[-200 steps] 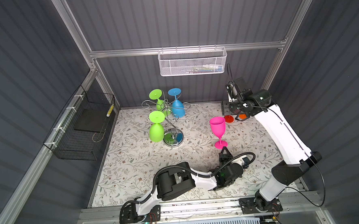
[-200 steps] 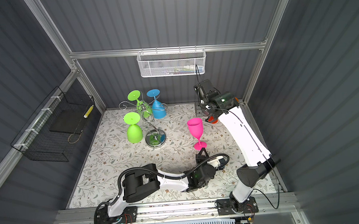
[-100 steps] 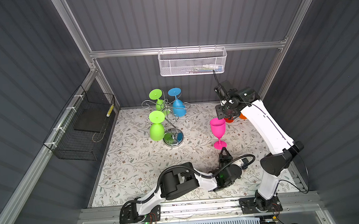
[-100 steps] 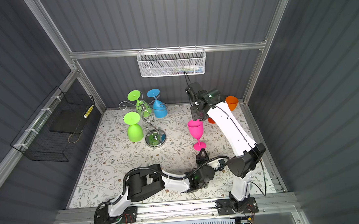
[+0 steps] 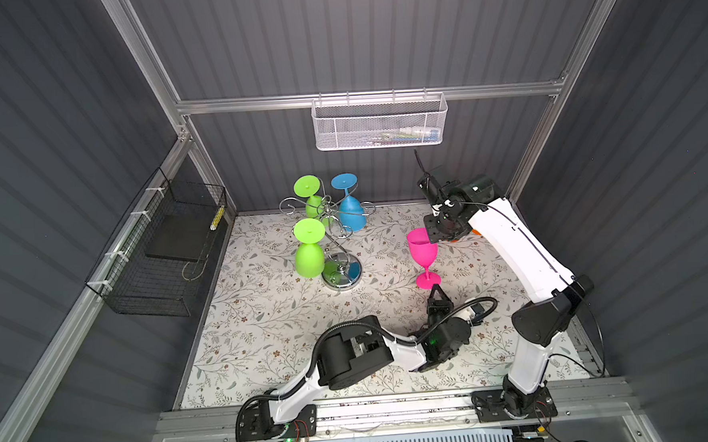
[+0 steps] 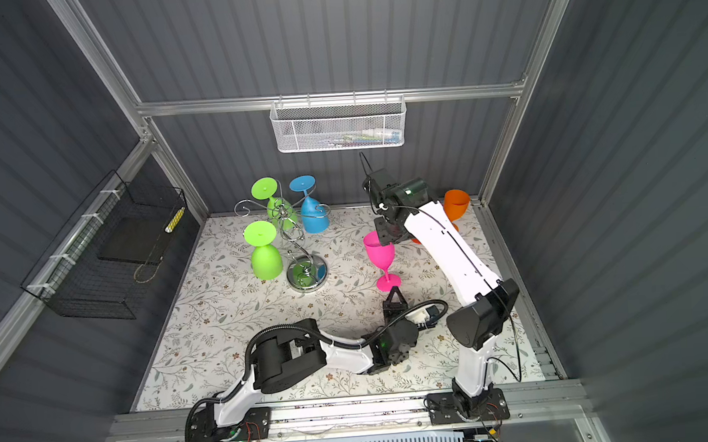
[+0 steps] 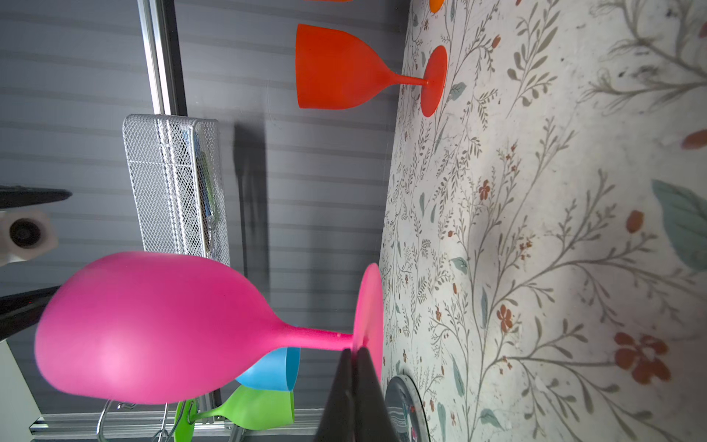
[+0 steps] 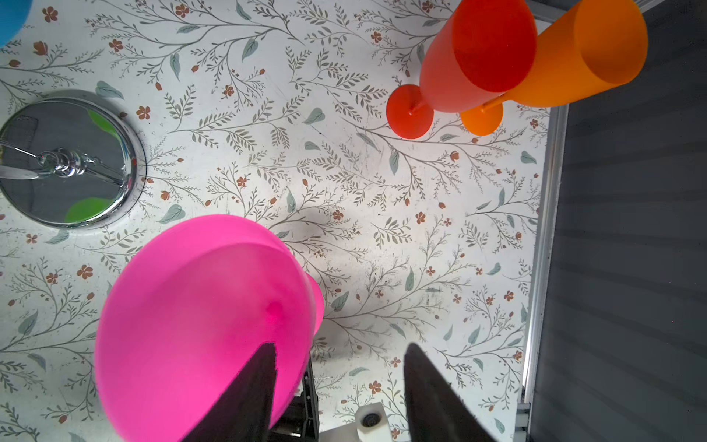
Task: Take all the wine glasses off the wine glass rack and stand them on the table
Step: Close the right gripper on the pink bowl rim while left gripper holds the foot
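In both top views the rack (image 5: 342,274) (image 6: 307,272) is seen at the back left of the table (image 5: 266,318) (image 6: 232,320). Two green glasses (image 5: 309,257) (image 6: 266,262) and a blue glass (image 5: 349,212) (image 6: 314,216) are hung on it upside down. The pink glass (image 5: 423,249) (image 6: 380,252) is held upright above the table by the left gripper, well apart from the rack. The left gripper (image 5: 434,290) (image 6: 395,291) is laid low with its tip at the pink foot. The right gripper (image 5: 436,238) (image 6: 388,239) is held at the pink rim.

In the left wrist view the left gripper (image 7: 354,356) is seen with its jaws pressed together and the thin foot of the pink glass between them. Its tips are touching the foot of the pink glass (image 7: 153,325) beside the stem.

In the right wrist view the right gripper (image 8: 340,348) is seen with its jaws apart and nothing clamped. One finger is over the mouth of the pink glass (image 8: 199,325), the other outside the rim. Whether the rim is touched cannot be told. A red glass (image 8: 478,57) and an orange glass (image 8: 585,49) are stood by the wall.
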You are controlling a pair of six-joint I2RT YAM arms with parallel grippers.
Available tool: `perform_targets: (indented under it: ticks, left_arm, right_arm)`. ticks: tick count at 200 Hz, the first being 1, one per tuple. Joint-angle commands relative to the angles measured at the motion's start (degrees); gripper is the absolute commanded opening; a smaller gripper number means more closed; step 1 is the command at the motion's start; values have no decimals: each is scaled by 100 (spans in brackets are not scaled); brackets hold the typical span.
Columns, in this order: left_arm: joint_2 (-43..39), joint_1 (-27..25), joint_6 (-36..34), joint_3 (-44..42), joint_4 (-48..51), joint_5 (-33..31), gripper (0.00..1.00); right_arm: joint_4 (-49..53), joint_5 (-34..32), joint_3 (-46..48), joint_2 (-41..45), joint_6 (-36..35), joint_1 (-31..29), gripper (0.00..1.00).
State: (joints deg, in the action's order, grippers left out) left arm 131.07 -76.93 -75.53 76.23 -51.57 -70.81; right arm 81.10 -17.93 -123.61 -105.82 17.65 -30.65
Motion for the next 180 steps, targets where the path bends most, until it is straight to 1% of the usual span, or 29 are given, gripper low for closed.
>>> perform_targets:
  ticks: [1,37,54,76,137,180]
  left_arm:
    - [46,24,-77,95,-292,-109,0]
    - [67,63,-110,97,-316,-135,0]
    - [130,72,-262,152,-439,-168,0]
    - [239,123,-431,230,-611,-218,0]
    - [227,220,-474,232,-682,-241,0]
    - [235,251,-680,217,-966,-216,0]
  right_arm:
    - [124,66,-49,-131,-25,-50,54]
    - [187,78,-50,-207,17,-98,49]
    - [211,105,-42,-244,53,-98,47]
    - [240,108,-79,-285,81,-98,40]
    - [279,120,-71,-327,125,-98,18]
    - [266,104,-110,-331,144,-96,3]
